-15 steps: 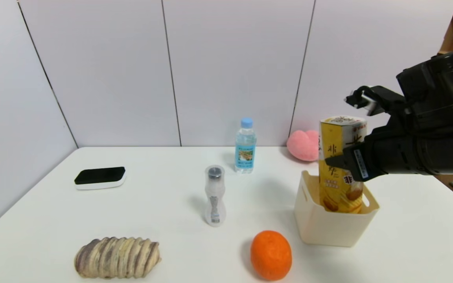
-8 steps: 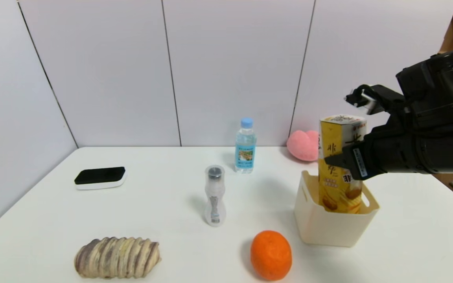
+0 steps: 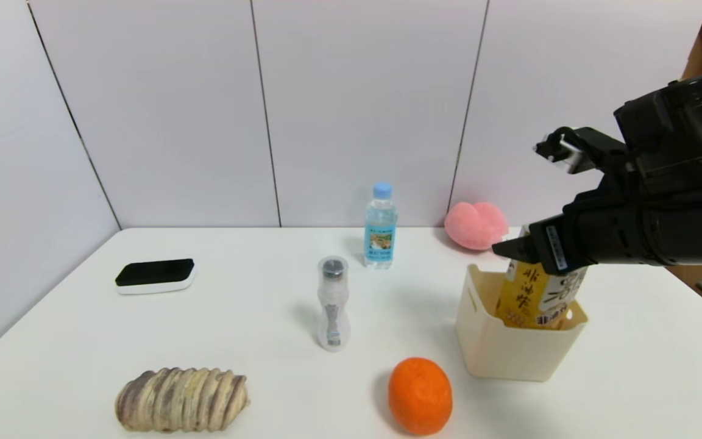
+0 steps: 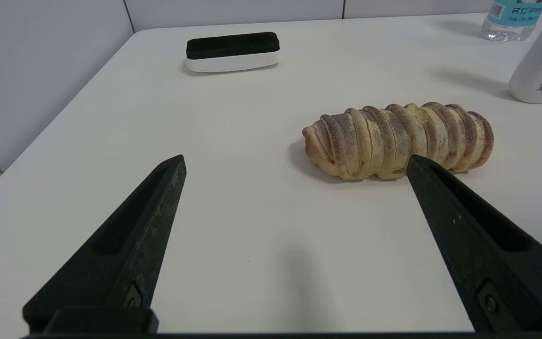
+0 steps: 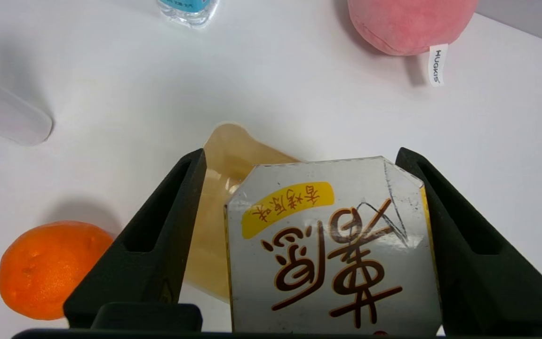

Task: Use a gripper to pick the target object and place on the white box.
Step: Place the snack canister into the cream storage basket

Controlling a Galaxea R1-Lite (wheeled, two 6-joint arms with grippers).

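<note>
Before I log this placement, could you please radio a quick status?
Right pincer open over white box. Chip carton inside, tilted. Left pincer open, idle above table. Nothing seen blocking.

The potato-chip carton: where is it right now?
In the head view, it is on the right: the carton leans inside the white bin, between the spread fingers of the right claw.

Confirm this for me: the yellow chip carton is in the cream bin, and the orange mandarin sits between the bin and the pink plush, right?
Not quite: the mandarin sits nearer the robot than the bin, away from the plush, as the head view shows.
</note>
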